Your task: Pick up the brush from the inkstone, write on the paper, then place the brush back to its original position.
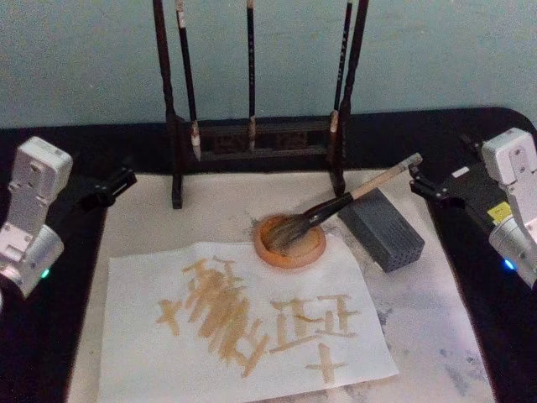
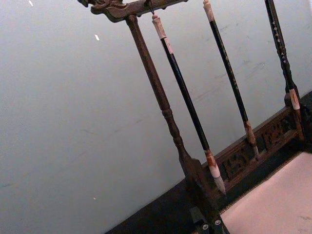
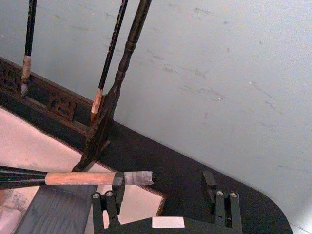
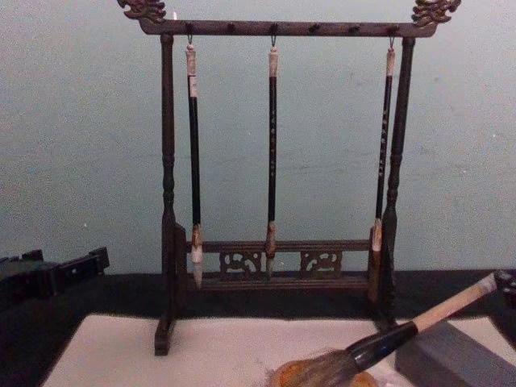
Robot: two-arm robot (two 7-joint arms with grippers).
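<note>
The brush (image 1: 357,195) lies tilted, its bristle head in the round orange-brown inkstone (image 1: 270,253) and its tan handle propped on a grey block. Tan brush strokes cover the white paper (image 1: 143,353) in front of the inkstone. My right gripper (image 1: 424,183) stands open at the handle's far tip. In the right wrist view the brush (image 3: 83,178) ends just beyond the open fingers (image 3: 113,201), apart from them. The left gripper (image 1: 113,186) hovers open over the mat's far-left corner, away from everything. The chest view shows the brush (image 4: 419,322) slanting down into the inkstone (image 4: 284,376).
The grey rectangular block (image 1: 386,228) sits right of the inkstone. Behind them is a dark wooden rack (image 1: 252,138) with three thin hanging brushes. A pale felt mat (image 1: 210,214) lies under it all on the black table, with a wall close behind.
</note>
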